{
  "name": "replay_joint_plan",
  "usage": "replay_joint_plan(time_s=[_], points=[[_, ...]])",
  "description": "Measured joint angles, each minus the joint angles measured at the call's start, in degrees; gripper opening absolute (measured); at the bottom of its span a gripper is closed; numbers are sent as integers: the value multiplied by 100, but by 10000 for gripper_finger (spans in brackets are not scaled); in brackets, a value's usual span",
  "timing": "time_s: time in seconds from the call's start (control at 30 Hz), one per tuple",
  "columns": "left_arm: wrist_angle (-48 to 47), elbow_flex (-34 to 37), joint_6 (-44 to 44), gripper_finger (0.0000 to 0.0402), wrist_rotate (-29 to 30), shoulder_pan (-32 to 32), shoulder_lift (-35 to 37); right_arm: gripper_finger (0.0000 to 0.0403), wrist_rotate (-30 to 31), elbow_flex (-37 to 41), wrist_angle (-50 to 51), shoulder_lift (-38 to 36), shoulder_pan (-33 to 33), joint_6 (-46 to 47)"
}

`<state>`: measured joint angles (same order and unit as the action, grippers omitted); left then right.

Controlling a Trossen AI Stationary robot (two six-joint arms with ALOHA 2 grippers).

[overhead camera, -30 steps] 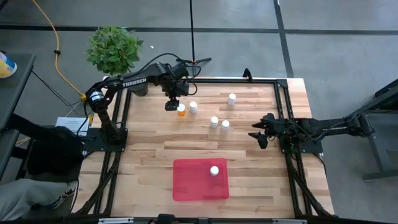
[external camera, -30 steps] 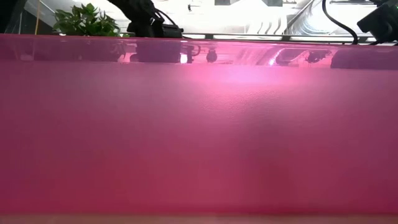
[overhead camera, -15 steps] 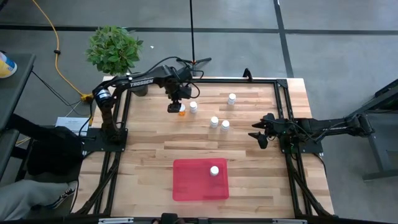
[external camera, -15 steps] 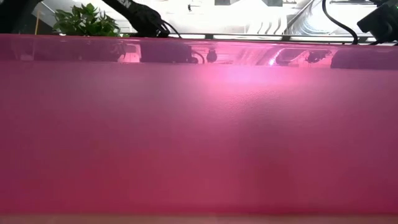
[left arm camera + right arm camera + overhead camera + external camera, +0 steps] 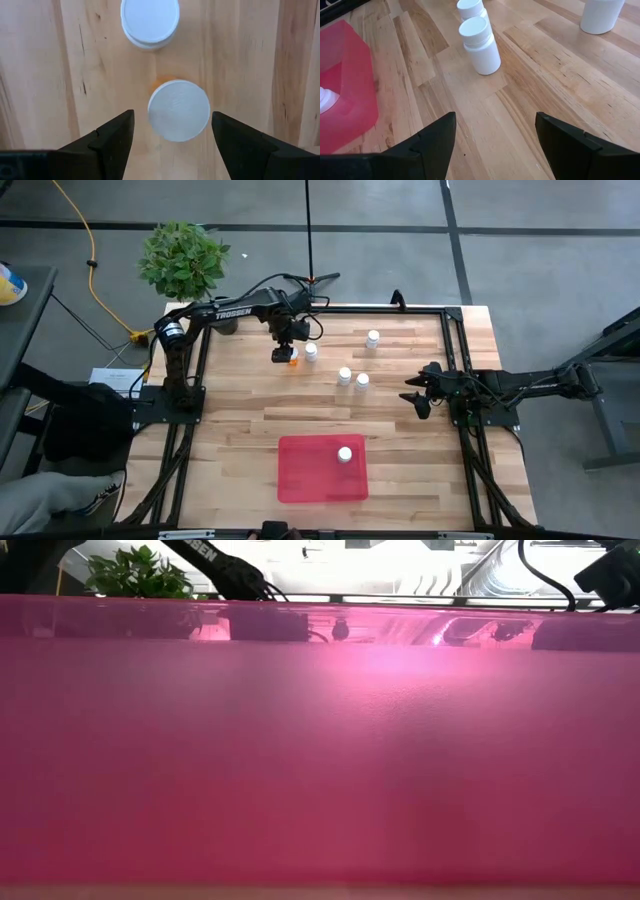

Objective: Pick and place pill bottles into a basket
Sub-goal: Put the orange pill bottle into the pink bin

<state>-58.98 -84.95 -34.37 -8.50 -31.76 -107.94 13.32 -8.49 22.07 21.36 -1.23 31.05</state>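
Observation:
The orange-bodied pill bottle [image 5: 293,361] stands upright on the wooden table at the far left. My left gripper [image 5: 284,356] is open above it. In the left wrist view its fingers stand on either side of the bottle's white cap [image 5: 178,110] without touching it. A white bottle [image 5: 311,351] stands just beside it and also shows in the left wrist view [image 5: 150,22]. Three more white bottles [image 5: 373,338] [image 5: 344,375] [image 5: 361,381] stand upright mid-table. One white bottle [image 5: 344,453] stands in the red basket [image 5: 305,475] near the front. My right gripper [image 5: 415,398] waits open at the right.
A potted plant [image 5: 183,258] stands beyond the table's far left corner. The basket's red wall [image 5: 320,740] fills the low view. The right wrist view shows three white bottles [image 5: 480,45] ahead of the open fingers and the basket's corner [image 5: 345,85].
My left gripper has gone down. It now stands over the orange bottle with its fingers on either side of the cap.

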Motion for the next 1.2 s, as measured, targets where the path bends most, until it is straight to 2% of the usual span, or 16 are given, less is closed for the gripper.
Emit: replay_joint_plan(time_s=[0.43,0.67,1.03,1.2], points=[[53,0,164,298,-323,0,0,264,0,0,13,0,0,2],[104,0,164,299,-236,82,0,264,0,0,14,0,0,2],[101,0,166,350,-170,75,0,264,0,0,23,0,1,4],[105,-7,171,355,-158,73,-26,264,0,0,41,-2,1,3]])
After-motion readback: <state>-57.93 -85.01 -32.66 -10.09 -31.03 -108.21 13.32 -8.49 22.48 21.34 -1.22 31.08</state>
